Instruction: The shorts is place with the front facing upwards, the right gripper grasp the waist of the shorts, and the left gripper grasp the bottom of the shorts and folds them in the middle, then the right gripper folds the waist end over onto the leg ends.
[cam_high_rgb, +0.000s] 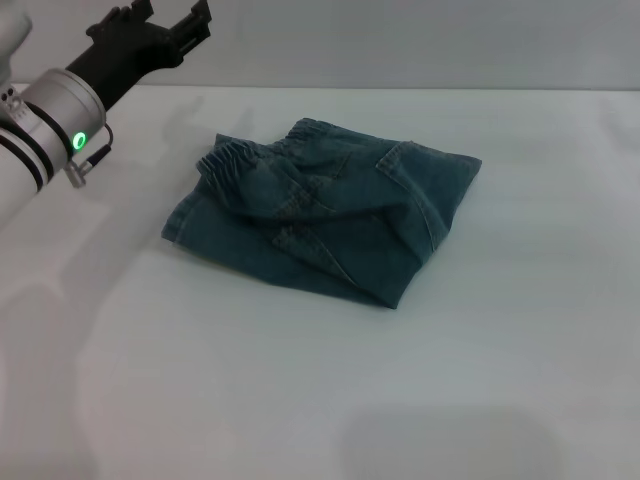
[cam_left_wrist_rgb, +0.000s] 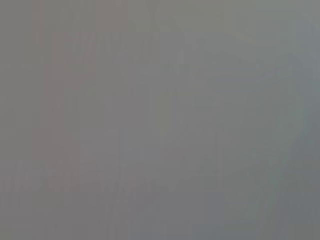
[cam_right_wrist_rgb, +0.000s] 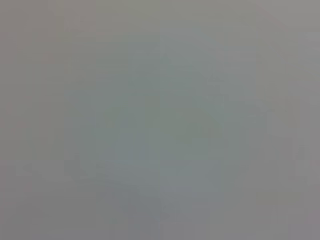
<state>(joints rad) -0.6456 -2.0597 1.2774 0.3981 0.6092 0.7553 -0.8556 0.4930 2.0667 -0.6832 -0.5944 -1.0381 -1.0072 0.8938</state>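
i see one pair of blue-green denim shorts lying folded into a compact bundle near the middle of the white table, its gathered elastic waistband on top toward my left. bare table surrounds every edge of the bundle. my left gripper, black and two-pronged on a silver-white arm with one green light, hangs raised at the far left, well apart from the cloth, prongs spread and holding nothing. both wrist views show only blank grey.
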